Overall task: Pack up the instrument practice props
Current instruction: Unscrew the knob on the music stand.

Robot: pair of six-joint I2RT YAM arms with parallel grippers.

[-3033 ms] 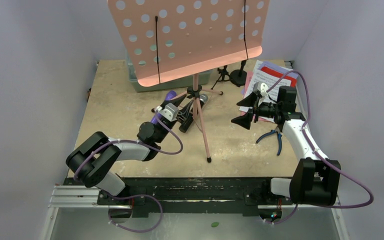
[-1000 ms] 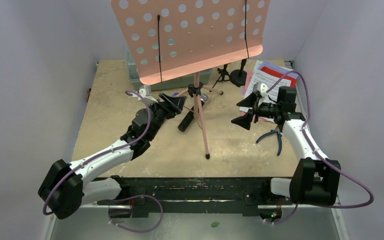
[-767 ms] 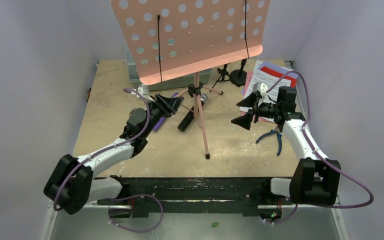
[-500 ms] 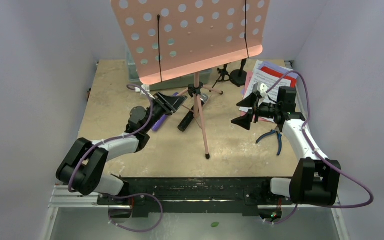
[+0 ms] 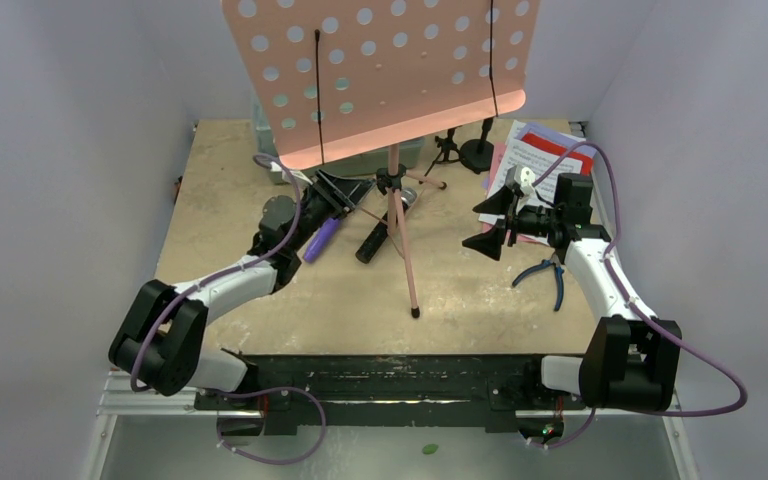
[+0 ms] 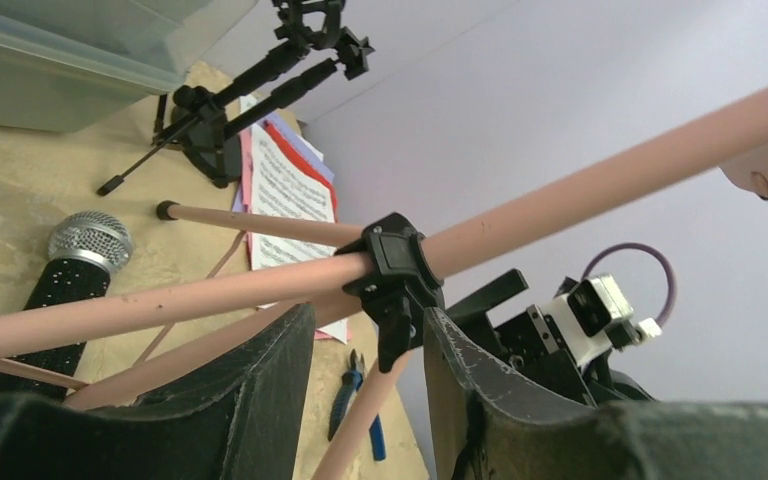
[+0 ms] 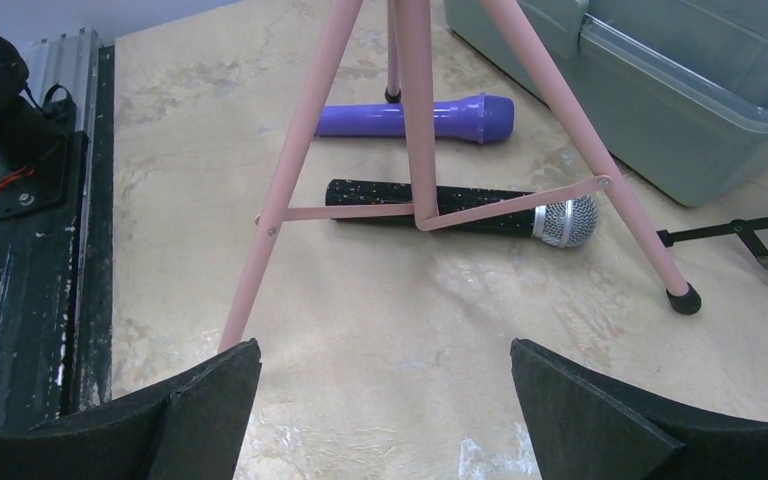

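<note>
Packing apparently barely begun: pink metal tripod (image 5: 400, 240) stands unfolded on the tabletop (image 5: 480, 300)
The left tool (image 6: 367, 315) sits narrowed just short of the tripod's black collar (image 6: 395, 255), not gripping it; the right tool (image 7: 385, 350) gapes wide, empty. The purple microphone (image 5: 320, 240), black silver-headed microphone (image 7: 460, 215) and red-and-white sheet-music pages (image 5: 545, 155) lie unpacked.

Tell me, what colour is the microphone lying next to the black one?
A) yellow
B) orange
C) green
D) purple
D, because the purple microphone lies beside the black silver-headed microphone, down by the legs of the pink tripod.
</note>
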